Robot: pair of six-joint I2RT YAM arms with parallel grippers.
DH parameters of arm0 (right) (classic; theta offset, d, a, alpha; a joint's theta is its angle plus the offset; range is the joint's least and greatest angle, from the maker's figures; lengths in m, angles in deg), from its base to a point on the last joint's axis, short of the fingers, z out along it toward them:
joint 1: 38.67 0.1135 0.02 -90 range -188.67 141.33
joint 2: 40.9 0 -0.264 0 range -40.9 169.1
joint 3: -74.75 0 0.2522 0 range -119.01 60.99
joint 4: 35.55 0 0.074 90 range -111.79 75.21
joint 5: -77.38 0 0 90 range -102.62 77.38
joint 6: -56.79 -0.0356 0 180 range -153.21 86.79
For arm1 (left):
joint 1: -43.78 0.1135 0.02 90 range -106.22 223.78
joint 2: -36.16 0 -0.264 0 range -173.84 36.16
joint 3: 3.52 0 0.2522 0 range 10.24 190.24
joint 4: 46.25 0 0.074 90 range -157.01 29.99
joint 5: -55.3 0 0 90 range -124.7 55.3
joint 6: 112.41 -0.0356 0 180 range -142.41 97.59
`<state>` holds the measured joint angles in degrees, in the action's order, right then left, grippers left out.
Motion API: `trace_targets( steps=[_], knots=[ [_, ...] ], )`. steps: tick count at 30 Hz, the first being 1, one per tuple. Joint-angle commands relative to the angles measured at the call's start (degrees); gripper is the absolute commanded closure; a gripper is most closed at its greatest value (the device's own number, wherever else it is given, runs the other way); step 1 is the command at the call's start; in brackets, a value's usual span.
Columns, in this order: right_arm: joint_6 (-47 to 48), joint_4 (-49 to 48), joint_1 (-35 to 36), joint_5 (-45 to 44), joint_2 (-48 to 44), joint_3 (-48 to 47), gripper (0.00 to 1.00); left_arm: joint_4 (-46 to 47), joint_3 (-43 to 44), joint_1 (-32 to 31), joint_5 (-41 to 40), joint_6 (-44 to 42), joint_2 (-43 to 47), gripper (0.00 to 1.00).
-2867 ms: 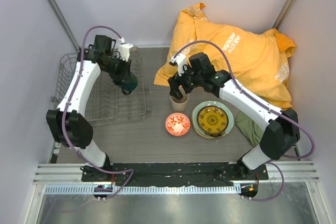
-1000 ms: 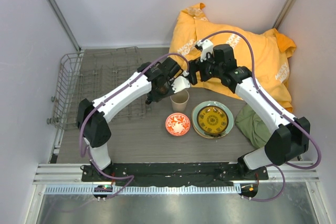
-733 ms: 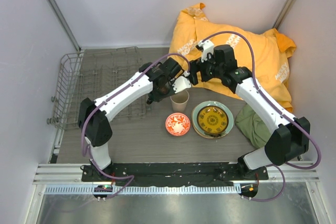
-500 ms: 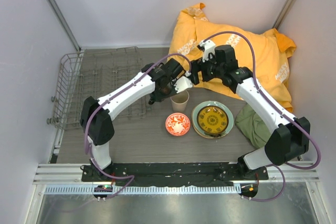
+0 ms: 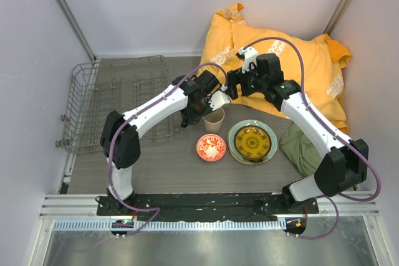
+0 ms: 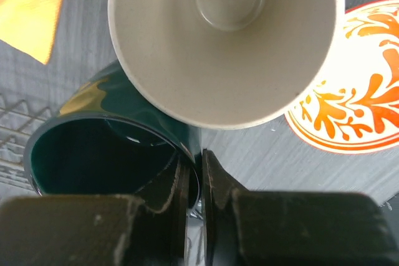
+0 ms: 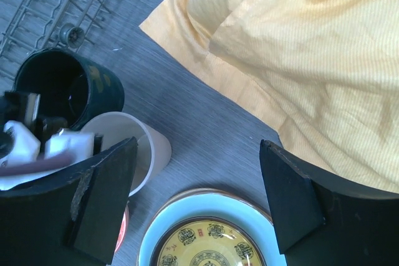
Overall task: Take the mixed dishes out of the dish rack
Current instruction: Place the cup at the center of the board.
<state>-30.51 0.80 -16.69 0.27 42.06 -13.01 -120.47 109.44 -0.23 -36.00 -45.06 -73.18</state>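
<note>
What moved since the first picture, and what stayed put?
The left gripper, still shut on the dark green mug at its rim, carried it from over the dish rack rightwards to beside the beige cup. The right gripper, open, pulled back from above that cup toward the orange cloth. Cup, small white-and-red bowl and stacked plates stayed put.

From where I stand, the rectangular grey wire dish rack (image 5: 106, 91) sits at the far left of the grey wood-grain desk (image 5: 168, 166). Just off the rack's right edge is the dark green mug (image 7: 62, 85), close against the left side of the beige handleless cup (image 5: 214, 119). In front of the cup lies the small white-and-red bowl (image 5: 211, 147). Right of that bowl, the small yellow-and-dark patterned plate (image 5: 252, 142) rests on the pale green plate (image 5: 232, 147). A rumpled orange cloth (image 5: 293, 66) fills the far right corner, behind the plates.
</note>
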Motion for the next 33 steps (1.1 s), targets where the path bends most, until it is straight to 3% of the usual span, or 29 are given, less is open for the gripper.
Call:
trace_targets(
  steps=[1, 33],
  knots=[
    [0.20, -1.93, 1.49, 5.04, -3.42, -0.18, 0.14, 5.09, 0.21, 2.00, 0.86, 3.23, -1.05, 1.00],
    [0.38, -1.93, 1.31, 5.57, -3.86, 0.43, 0.14, 8.08, -3.92, 4.72, 5.61, 6.22, -2.37, 1.00]
  ],
)
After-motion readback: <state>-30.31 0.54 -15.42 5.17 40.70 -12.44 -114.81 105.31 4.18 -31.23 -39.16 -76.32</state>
